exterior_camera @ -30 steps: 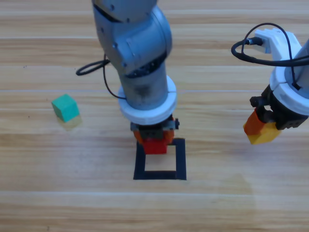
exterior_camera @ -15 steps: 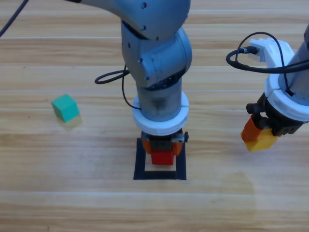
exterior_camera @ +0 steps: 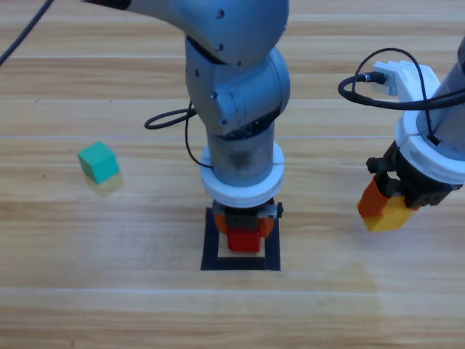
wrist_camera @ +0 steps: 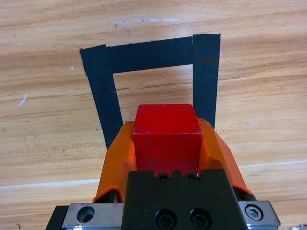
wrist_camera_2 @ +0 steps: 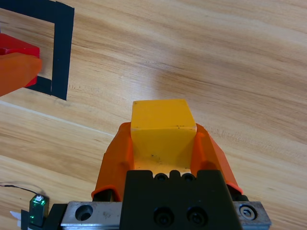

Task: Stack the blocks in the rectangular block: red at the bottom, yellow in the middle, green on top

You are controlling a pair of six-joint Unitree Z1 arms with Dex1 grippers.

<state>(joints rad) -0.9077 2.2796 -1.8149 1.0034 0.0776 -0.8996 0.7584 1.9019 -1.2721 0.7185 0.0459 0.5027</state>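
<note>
The left gripper (exterior_camera: 243,231), its arm near vertical, clamps the red cube (wrist_camera: 166,135) by opposite flat faces over the tape outline (wrist_camera: 148,55); judged rigid, light and easily held; the right gripper (exterior_camera: 386,211) holds the yellow cube (wrist_camera_2: 163,129) aside, the green cube (exterior_camera: 98,161) well away.

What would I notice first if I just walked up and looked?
Probably the big grey arm in the middle, its left claw holding a red cube over the black tape square. On the right, the right claw holds a yellow cube above the table. A green cube sits alone at the left.
</note>
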